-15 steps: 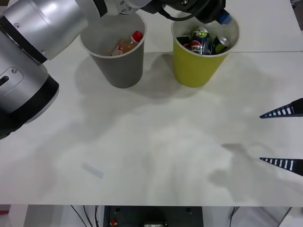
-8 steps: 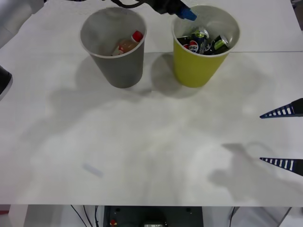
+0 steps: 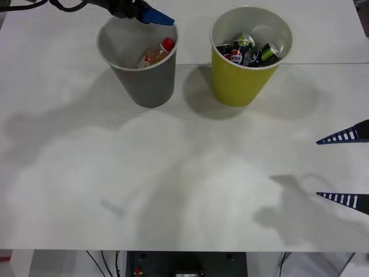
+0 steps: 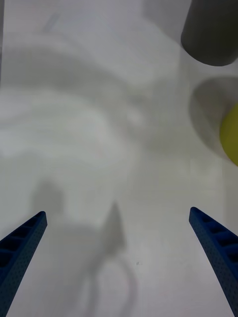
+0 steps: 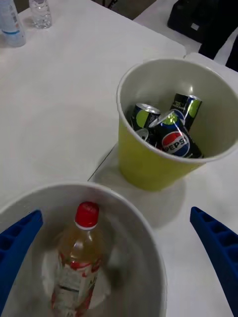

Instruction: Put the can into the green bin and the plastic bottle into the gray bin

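Note:
The green bin (image 3: 242,81) stands at the back right and holds two dark cans with green sides and a Pepsi can (image 5: 174,141). One dark can (image 5: 141,119) (image 3: 268,53) leans against the bin's inner wall. To the left, the gray bin (image 3: 147,81) holds the plastic bottle (image 3: 155,54) (image 5: 77,260), red cap up. My left gripper (image 5: 116,214) hovers open and empty over the gray bin's back rim; one blue finger (image 3: 154,16) shows there. My right gripper (image 3: 346,168) (image 4: 117,213) waits open and empty at the table's right edge.
A small strip of tape (image 3: 113,207) lies on the white table (image 3: 184,173) near the front left. Two clear bottles (image 5: 39,12) stand far back on the table, and a black bag (image 5: 196,22) sits beyond it.
My left arm swung left, from above the green bin to above the gray bin's back rim, uncovering the table's left side. The right gripper, bins and their contents stayed put.

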Controlling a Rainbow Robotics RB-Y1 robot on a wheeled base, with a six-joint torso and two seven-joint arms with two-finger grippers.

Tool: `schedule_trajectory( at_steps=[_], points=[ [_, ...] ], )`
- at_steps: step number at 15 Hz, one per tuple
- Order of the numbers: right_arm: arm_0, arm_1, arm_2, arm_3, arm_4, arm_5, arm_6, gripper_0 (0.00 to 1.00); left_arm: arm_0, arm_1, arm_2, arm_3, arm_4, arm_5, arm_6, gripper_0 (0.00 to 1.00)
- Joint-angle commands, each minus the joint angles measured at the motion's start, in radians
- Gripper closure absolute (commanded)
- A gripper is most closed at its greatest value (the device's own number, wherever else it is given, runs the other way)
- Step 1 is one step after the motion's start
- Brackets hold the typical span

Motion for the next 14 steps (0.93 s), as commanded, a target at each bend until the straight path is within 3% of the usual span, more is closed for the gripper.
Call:
schedule_trajectory(
  at_steps=[1,4,10,14],
  points=[
    [0.000,0.000,0.000,0.000,0.000,0.000,0.000,0.00,0.124,0.021,0.145,-0.096,0.021,-0.113,-0.123,0.00],
    [0.000,0.000,0.000,0.000,0.000,0.000,0.000,0.00,0.256,0.047,0.253,-0.166,0.087,-0.194,-0.273,0.00],
    [0.000,0.000,0.000,0.000,0.000,0.000,0.000,0.00,0.477,0.152,0.300,-0.344,0.159,-0.201,-0.531,0.00],
    [0.000,0.000,0.000,0.000,0.000,0.000,0.000,0.00,0.652,0.173,0.392,-0.456,0.175,-0.201,-0.667,0.00]
  ],
)
